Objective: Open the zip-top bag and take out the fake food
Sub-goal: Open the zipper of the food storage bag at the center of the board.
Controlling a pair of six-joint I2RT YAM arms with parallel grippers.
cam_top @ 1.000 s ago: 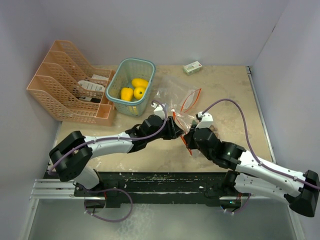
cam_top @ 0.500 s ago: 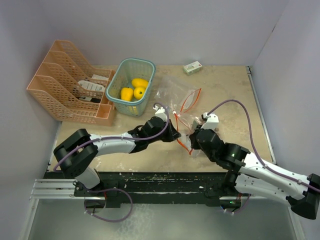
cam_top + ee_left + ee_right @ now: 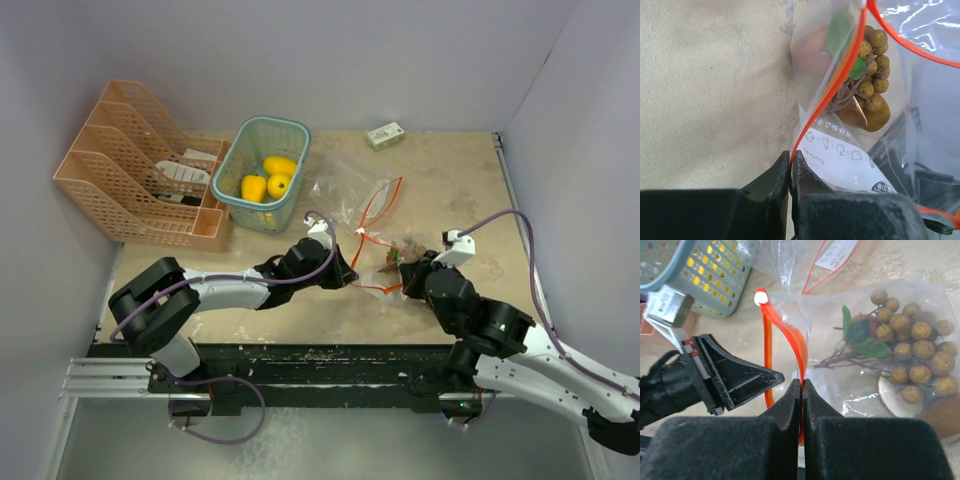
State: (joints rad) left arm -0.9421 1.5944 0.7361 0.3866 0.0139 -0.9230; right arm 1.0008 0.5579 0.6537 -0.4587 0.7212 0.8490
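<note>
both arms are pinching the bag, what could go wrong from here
1. The left fingers and right fingers each pinch only the thin orange zip strip of the zip-top bag; pulling apart, it may slip free.
2. The longan cluster lies loose inside and could tumble out.

Left gripper (image 3: pixel 351 274) and right gripper (image 3: pixel 404 269) sit face to face at the zip-top bag (image 3: pixel 388 252) mouth, a clear gap between them. Just behind, we have a loose clear bag (image 3: pixel 345 180) in the way. Basket (image 3: pixel 250 215) and file rack (image 3: pixel 120 190) crowd the far left. Open tabletop (image 3: pixel 470 180) far right (small box (image 3: pixel 385 134) by the back wall).
</note>
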